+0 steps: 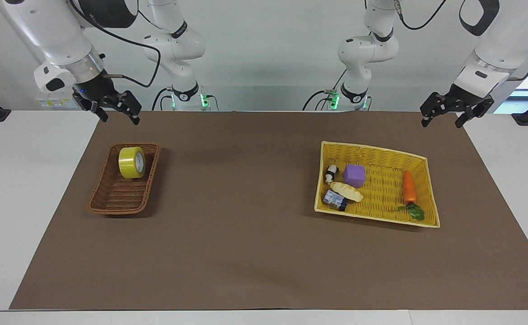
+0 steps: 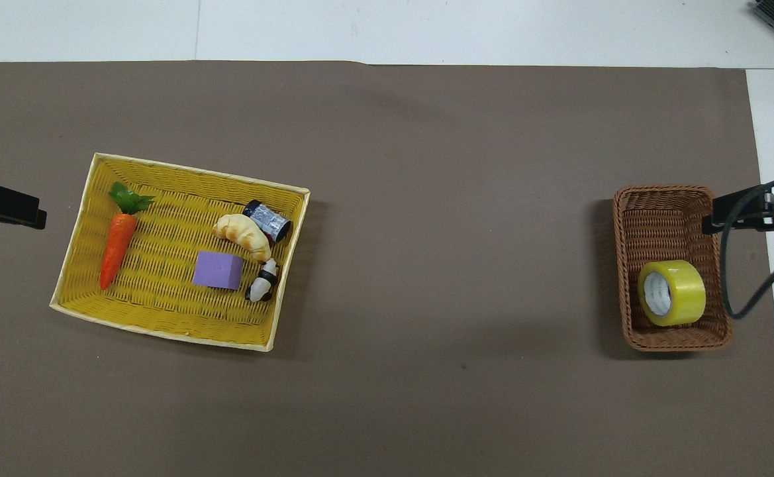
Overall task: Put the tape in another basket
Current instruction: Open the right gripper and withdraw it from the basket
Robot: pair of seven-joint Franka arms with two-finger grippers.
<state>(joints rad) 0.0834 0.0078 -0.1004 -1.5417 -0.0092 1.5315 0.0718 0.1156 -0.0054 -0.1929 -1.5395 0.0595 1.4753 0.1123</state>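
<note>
A brown mat [image 1: 254, 253] covers a white table [image 1: 15, 180] before a pale wall. At the left of the facing view, the dark brown wicker basket [image 1: 110, 201] holds the yellow tape [image 1: 132, 162], standing on its edge at the basket's upper end; in the overhead view it shows at the lower right [image 2: 671, 293]. The right gripper [image 1: 115, 113] hangs in the air at the upper left of the facing view, above the mat's corner and clear of the basket, its fingers spread and empty. The left gripper [image 1: 442, 118] waits at the upper right over the mat's edge, fingers apparently spread too, holding nothing. Right of centre sits the yellow tray basket [image 1: 419, 158] with a purple cube [image 1: 354, 175], a toy carrot [image 1: 408, 187], a croissant [image 1: 347, 192], a small can [image 1: 334, 199] and what looks like a panda figure [image 1: 331, 172].
</note>
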